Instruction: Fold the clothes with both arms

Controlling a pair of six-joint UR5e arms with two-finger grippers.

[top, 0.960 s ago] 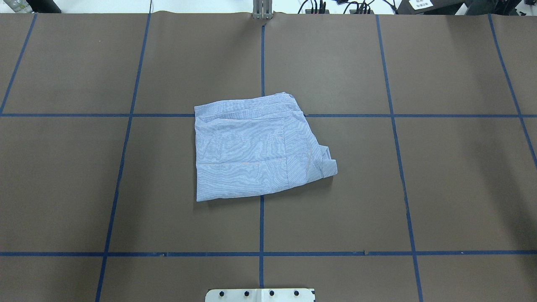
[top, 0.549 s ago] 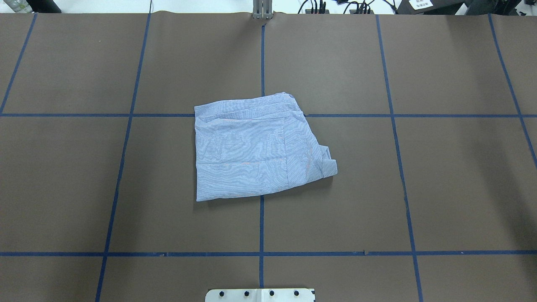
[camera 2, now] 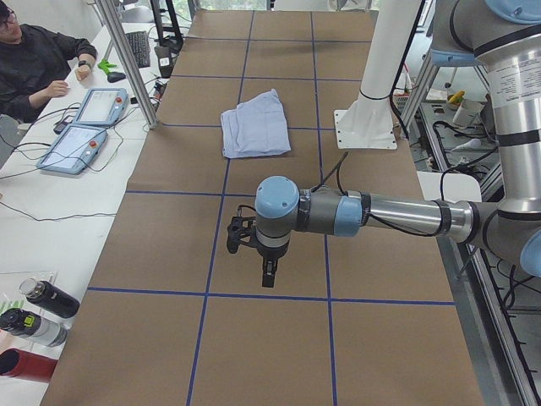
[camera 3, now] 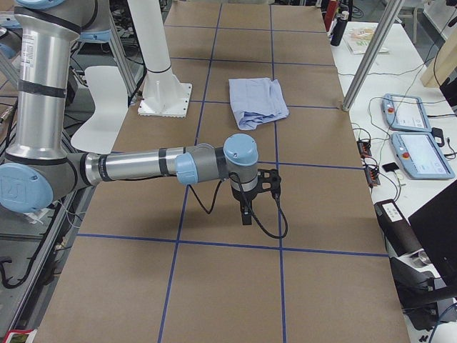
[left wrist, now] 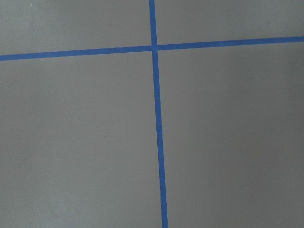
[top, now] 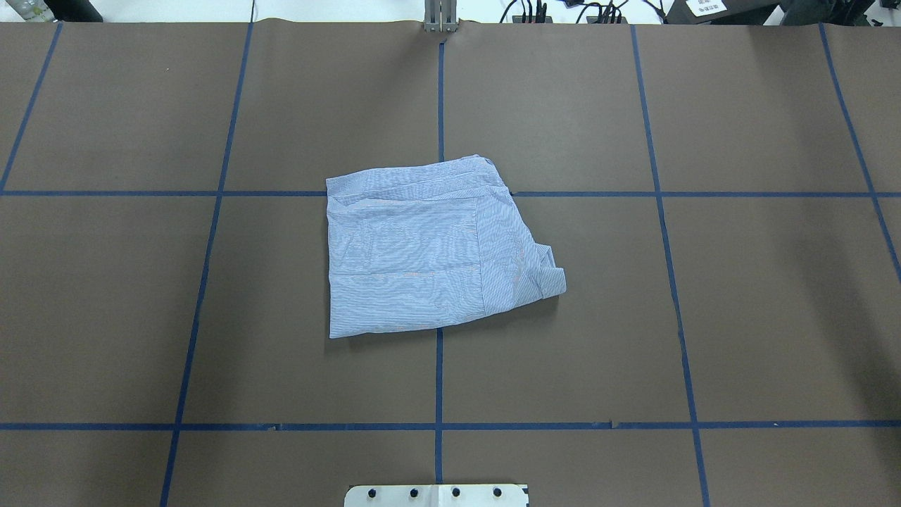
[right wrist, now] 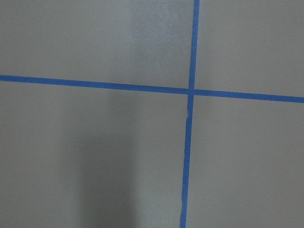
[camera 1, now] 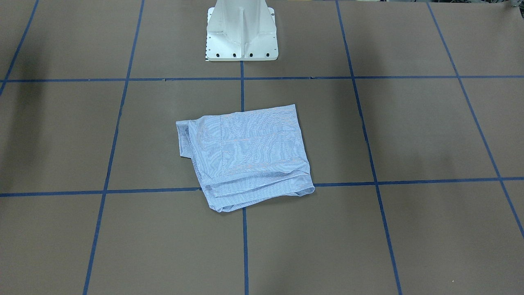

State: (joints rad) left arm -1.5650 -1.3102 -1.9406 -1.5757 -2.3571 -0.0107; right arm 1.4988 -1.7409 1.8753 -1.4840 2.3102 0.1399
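My left claw (camera 2: pixel 265 275) hangs from the left arm (camera 2: pixel 380 216), pointing down over the table (top: pixel 774 282); it shows only in the side view, so I cannot tell whether its fingers are apart or together; nothing hangs from it that I can see. Under it, its wrist camera gives me bare brown table and a crossing (left wrist: pixel 154 46) of blue tape.

My right claw (camera 3: pixel 246 213) hangs the same way from the right arm (camera 3: pixel 143 168), pointing down, a black cable looping beside it; here too I cannot tell apart from together; below it is another tape crossing (right wrist: pixel 191 91).

The shirt (top: pixel 422 246) lies well apart from both claws, between them, out toward the middle of the table; from the left claw it is far along the table (camera 2: pixel 254 131), and from the right claw likewise (camera 3: pixel 257 100). It is folded into a rough rectangle and lies flat over a tape crossing; a small folded lump juts from the edge that faces my right claw; layered edges show along its far side (camera 1: pixel 249 155). The pedestal (camera 1: pixel 241 32) stands near it on the robot's side, apart from it.

Beyond the left claw, past the table's edge, a person (camera 2: pixel 34 63) sits by two pendants (camera 2: pixel 84 127); bottles (camera 2: pixel 38 313) lie nearer.
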